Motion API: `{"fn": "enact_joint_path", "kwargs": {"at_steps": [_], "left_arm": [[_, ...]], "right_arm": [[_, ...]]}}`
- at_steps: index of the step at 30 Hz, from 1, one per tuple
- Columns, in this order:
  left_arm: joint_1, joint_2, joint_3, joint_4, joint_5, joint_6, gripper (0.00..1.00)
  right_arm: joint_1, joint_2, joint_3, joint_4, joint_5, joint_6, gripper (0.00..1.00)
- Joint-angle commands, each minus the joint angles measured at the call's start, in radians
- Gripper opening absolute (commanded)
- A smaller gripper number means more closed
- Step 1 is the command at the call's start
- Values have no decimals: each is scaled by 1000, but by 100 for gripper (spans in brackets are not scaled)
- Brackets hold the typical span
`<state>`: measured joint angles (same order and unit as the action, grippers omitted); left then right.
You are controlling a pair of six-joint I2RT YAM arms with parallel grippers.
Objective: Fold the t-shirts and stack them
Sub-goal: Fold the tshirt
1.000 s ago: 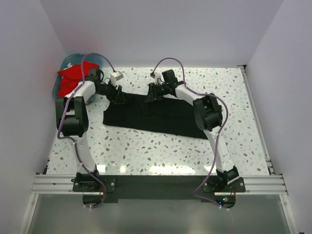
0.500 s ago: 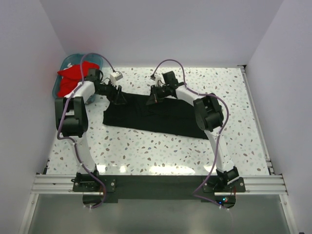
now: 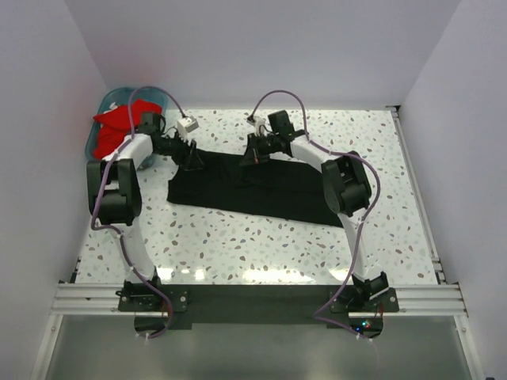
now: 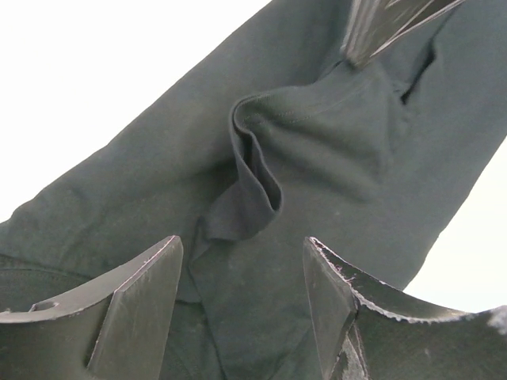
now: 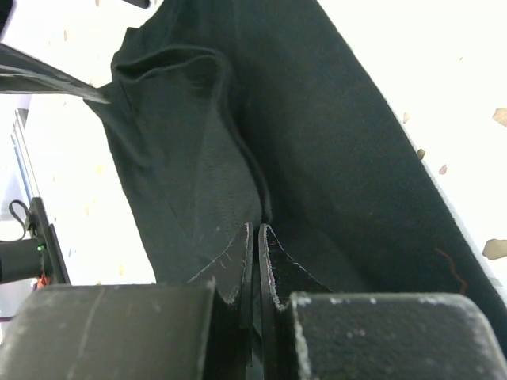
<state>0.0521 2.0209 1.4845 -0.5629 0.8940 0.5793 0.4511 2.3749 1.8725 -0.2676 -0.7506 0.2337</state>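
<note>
The large black t-shirt (image 3: 253, 188) lies spread across the middle of the table, its far edge bunched between my two grippers. My left gripper (image 3: 192, 158) is open over the shirt's far left corner; in the left wrist view (image 4: 242, 265) black cloth (image 4: 317, 142) with a raised fold lies under and between the spread fingers (image 4: 135, 309). My right gripper (image 3: 250, 155) is shut on a fold of the black t-shirt (image 5: 198, 158) at its far edge, as the right wrist view (image 5: 256, 233) shows. Red t-shirts (image 3: 112, 131) are piled in the basket.
The teal plastic basket (image 3: 154, 95) stands at the far left corner, close behind my left arm. White walls close in the table on the left, the back and the right. A metal rail (image 3: 412, 182) runs along the right edge.
My right gripper has shifted slightly toward the far edge with the cloth in it, and its elbow has swung a little right. The left arm has hardly moved.
</note>
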Motion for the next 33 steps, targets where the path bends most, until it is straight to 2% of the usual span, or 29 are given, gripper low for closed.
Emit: {"fn": "enact_joint_path", "kwargs": {"at_steps": [1,13,19,24,33], "left_arm": [[-20,-48,-13,104,-36,17,68],[-44,28,79,77,-41,86,64],[-86,67,121,126,-46,59,59],[-90,113,164,193,-101,-22,61],[-90,211,289,199,-127,-99,56]], "right_arm": [[-5,-71,-15,24,11,-33,0],[-12,-79,-35,5,37,-62,0],[-12,-72,-46,10,48,-68,0],[-12,-75,-59,8,60,-74,0],[-12,-69,-79,7,94,-94,0]]}}
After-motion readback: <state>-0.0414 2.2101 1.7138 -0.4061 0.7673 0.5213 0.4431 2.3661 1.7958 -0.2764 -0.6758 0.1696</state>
